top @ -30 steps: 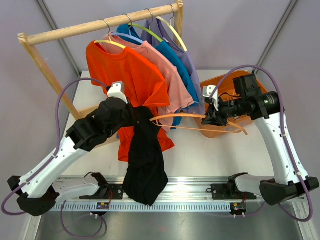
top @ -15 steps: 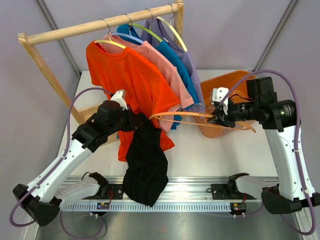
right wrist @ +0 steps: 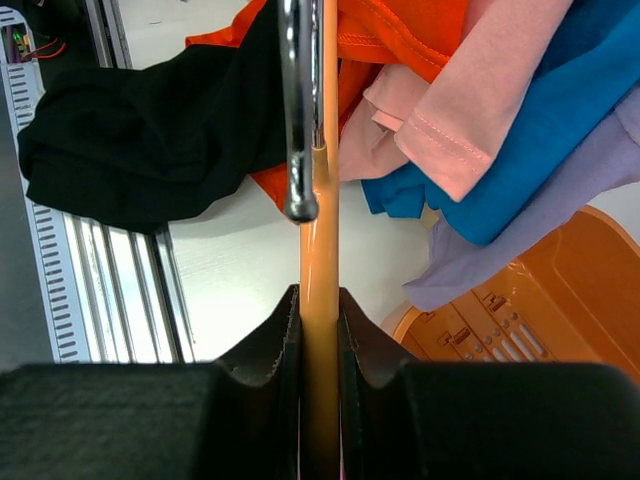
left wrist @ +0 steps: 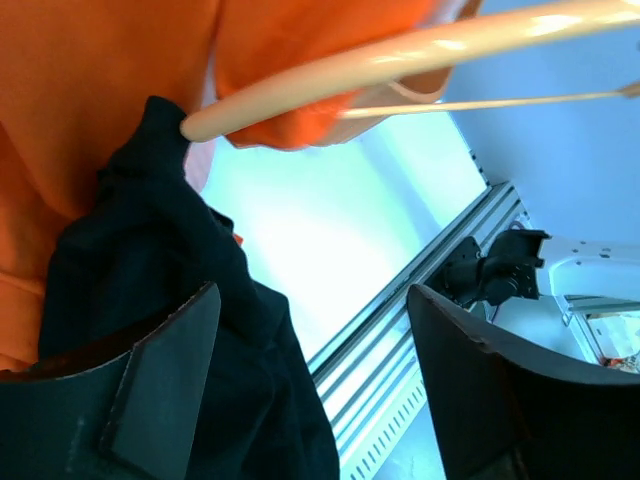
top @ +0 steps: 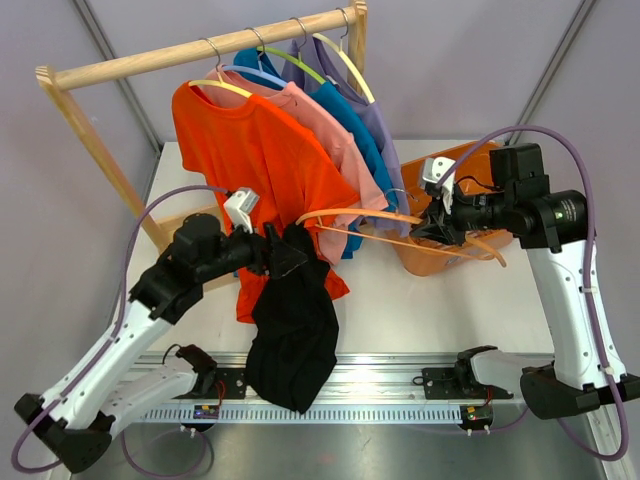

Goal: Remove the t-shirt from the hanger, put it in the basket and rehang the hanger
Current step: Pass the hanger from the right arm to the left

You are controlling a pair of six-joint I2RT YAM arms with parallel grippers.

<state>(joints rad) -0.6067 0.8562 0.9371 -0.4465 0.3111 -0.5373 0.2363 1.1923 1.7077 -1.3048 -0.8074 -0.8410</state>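
Black t-shirt (top: pixel 292 330) hangs from one tip of an orange hanger (top: pixel 365 225)

The right gripper (top: pixel 432 229) is clamped on the hanger beside its metal hook; the left gripper (top: pixel 284 252) sits at the shirt's bunched top, jaws spread wide, cloth loose against one finger (left wrist: pixel 165 385); the shirt trails over the table's (top: pixel 420 300) near edge.

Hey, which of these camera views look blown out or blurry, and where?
Left wrist view: the table glows overexposed cyan-white, and the black shirt is near-featureless dark. Right wrist view: the fingers are a soft black blur at the bottom, the hanger beyond them sharper. Top view: evenly lit and sharp throughout.
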